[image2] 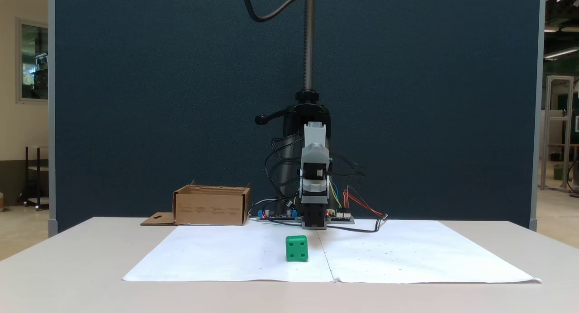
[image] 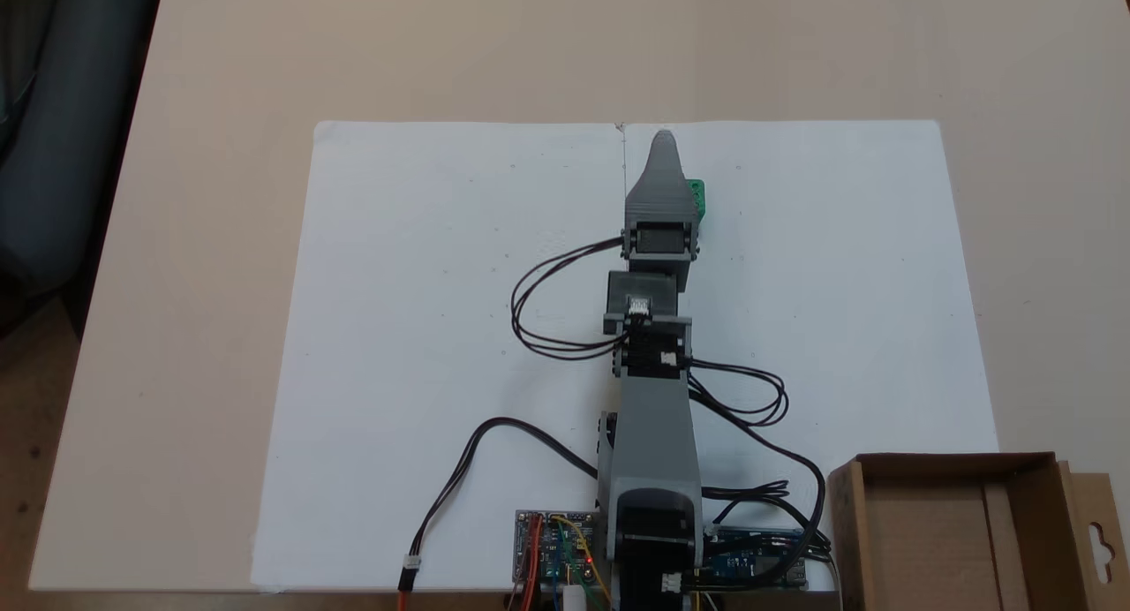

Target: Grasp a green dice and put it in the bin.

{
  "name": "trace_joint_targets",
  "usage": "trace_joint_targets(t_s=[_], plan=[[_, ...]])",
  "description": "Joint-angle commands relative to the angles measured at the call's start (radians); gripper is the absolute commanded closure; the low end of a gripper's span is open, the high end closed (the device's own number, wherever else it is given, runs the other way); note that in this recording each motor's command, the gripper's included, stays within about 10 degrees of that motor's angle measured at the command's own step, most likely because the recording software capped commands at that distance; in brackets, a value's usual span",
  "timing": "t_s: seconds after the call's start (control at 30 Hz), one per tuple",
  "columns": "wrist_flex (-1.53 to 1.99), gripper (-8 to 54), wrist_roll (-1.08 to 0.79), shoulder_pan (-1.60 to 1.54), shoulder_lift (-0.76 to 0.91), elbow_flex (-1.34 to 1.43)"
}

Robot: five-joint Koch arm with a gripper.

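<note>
Fixed view — green dice (four pips).

Dice: green plastic, smooth, slight sheen. Box: brown cardboard, matt. Sheets: white paper, matt. Tabletop: beige, smooth. Tool: grey matt plastic.

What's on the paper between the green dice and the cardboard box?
Nothing: bare white paper separates the dice from the box in this fixed view.

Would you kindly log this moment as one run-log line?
stage: approach | pincer: raised, state unclear | small green plastic dice: on white paper, free | brown cardboard box: no dice inside
</note>
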Motion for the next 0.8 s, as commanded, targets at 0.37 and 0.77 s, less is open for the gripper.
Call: trace_joint_targets(t_s=[0.37, 0.77], plan=[[0.885, 1.6, -0.1, -0.006, 0.103, -0.265], [1.592, 1.8, -0.051, 0.009, 0.052, -0.75]])
